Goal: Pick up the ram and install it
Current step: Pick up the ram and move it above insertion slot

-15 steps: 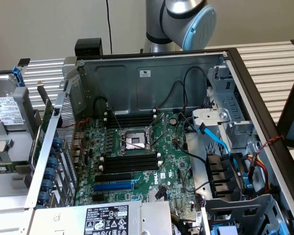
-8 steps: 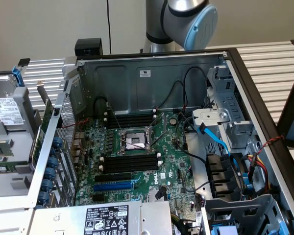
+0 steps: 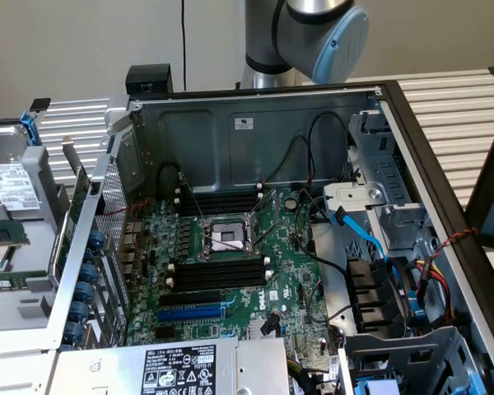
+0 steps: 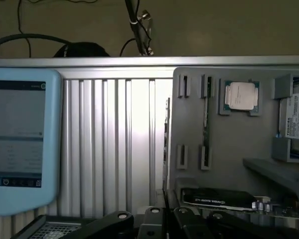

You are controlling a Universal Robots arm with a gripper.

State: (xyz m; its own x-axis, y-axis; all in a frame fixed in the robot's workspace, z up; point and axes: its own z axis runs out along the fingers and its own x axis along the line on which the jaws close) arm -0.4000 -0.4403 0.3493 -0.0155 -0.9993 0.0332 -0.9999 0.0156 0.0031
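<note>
The ram (image 4: 205, 119) is a thin dark-green stick held up in my gripper, clear of a grey parts tray (image 4: 189, 164). It reaches out from the fingertips of my gripper (image 4: 164, 220), whose black links show at the near edge of the wrist view, shut, with the stick seen edge-on between the fingers. In the exterior view the open computer case (image 3: 255, 132) shows the green motherboard (image 3: 284, 280) with long black memory slots (image 3: 218, 202) above and below (image 3: 218, 271) the processor socket (image 3: 226, 234). The arm's blue-capped joint (image 3: 325, 33) rises behind the case.
On the tray sit a processor (image 4: 240, 94), a hard drive (image 4: 295, 117) and a black graphics card (image 4: 219, 199). A light-blue teach pendant (image 4: 20, 144) stands beside it on the ribbed metal table (image 4: 109, 144). Cables (image 3: 370, 239) and drive cages (image 3: 395, 288) crowd the case on the exterior view's right.
</note>
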